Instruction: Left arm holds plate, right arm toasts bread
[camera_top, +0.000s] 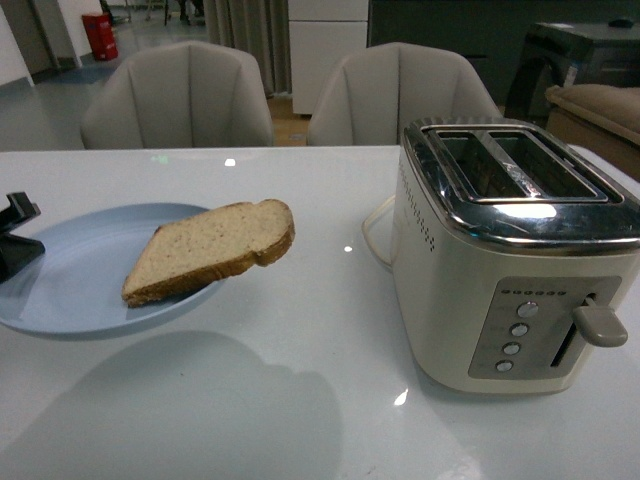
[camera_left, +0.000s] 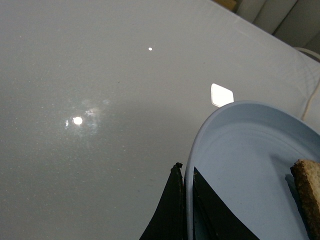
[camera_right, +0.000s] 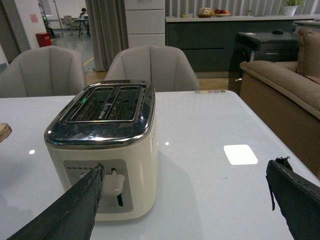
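Note:
The pale blue plate (camera_top: 70, 290) is held at the left, raised a little above the white table, with its shadow below. One slice of brown bread (camera_top: 212, 248) lies on it, its rounded end overhanging the plate's right rim. My left gripper (camera_top: 15, 240) is shut on the plate's left rim; in the left wrist view the gripper (camera_left: 184, 175) pinches the rim of the plate (camera_left: 240, 160), and the bread's crust (camera_left: 307, 195) shows at the edge. My right gripper (camera_right: 185, 172) is open and empty, just in front of the toaster (camera_right: 105, 145). It is out of the front view.
The cream two-slot toaster (camera_top: 510, 250) stands at the right of the table, slots empty, its lever (camera_top: 598, 325) up. Its white cord (camera_top: 375, 235) loops behind it. Two grey chairs (camera_top: 180, 95) stand behind the table. A brown sofa (camera_right: 280, 85) is to the right.

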